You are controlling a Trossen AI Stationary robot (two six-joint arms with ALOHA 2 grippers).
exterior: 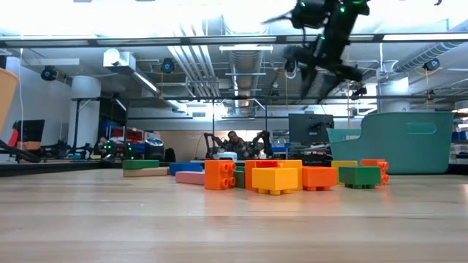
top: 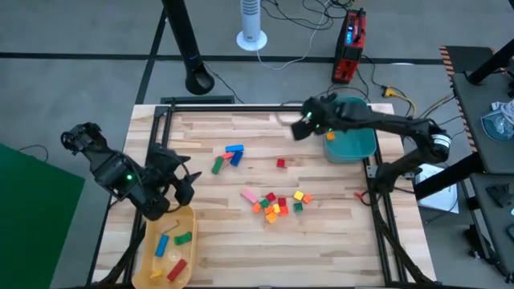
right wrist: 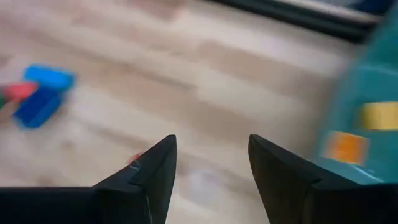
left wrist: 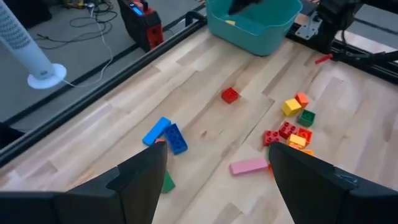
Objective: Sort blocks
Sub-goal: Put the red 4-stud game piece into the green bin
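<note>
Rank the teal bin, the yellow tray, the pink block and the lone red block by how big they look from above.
1. yellow tray and teal bin: look alike, and an arm covers part of the bin, so unranked
2. pink block
3. lone red block

Grey floor [top: 96, 72] with a white fan [top: 251, 24]; ceiling strip lights [exterior: 241, 49].

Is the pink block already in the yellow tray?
No. In the high view the pink block lies on the table beside the mixed pile, apart from the yellow tray.
</note>
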